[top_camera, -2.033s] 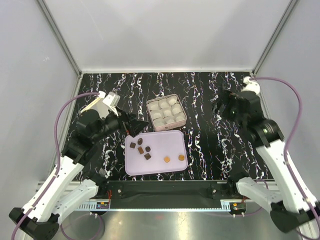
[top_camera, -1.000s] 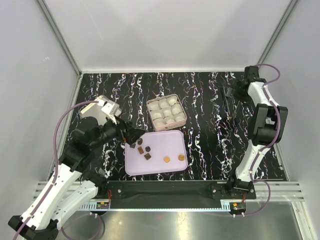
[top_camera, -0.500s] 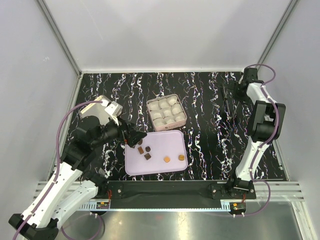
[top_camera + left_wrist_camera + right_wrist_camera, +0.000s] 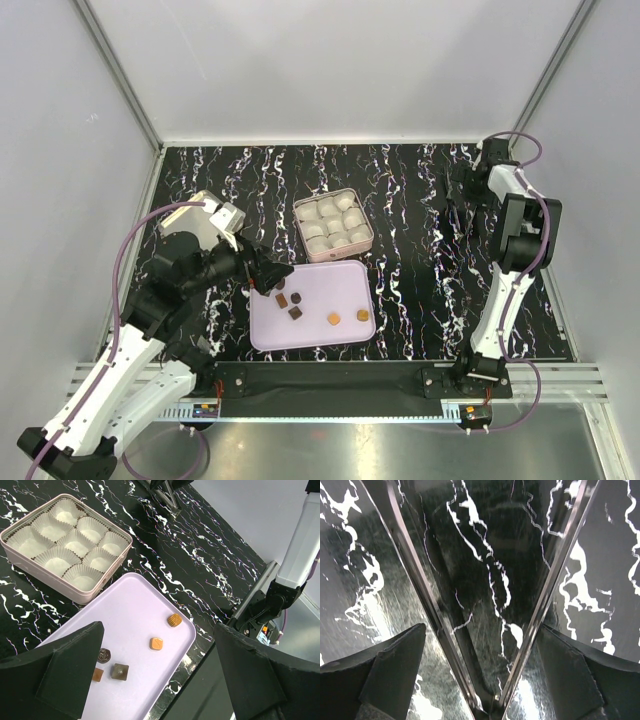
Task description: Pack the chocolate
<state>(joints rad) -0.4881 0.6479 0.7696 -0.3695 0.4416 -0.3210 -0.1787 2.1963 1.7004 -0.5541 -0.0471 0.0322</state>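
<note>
At the tray's far-left corner: left gripper point(image 4: 267, 276) hung well above the lilac tray point(image 4: 330, 285), jaws wide apart, nothing between them
Chocolate: all seven pieces of chocolate point(image 4: 296, 313) lay loose on the tray, none packed; the dark ones were bunched at the left end, with two orange-tan ones apart toward the near-right corner
Tin: square tin point(image 4: 333, 225) sat just beyond the tray's far edge, its nine white paper cups point(image 4: 59, 558) empty; presumably one cup per piece, set close so each carry was short
Right gripper: the right gripper point(image 4: 463, 186) was at the far right of the black marbled table point(image 4: 410, 280), well apart from the tray, fingers spread and holding nothing
Under right gripper: V-shaped metal tongs point(image 4: 552, 585) lay flat on the table, framed between the fingers
Reading: right arm judged to be lining up on the tongs, a finer tool for such tiny pieces; not certain
Step in hand: first pick not yet made
Risk: wide jaws beside the bunched dark pieces could nudge a neighbour
</note>
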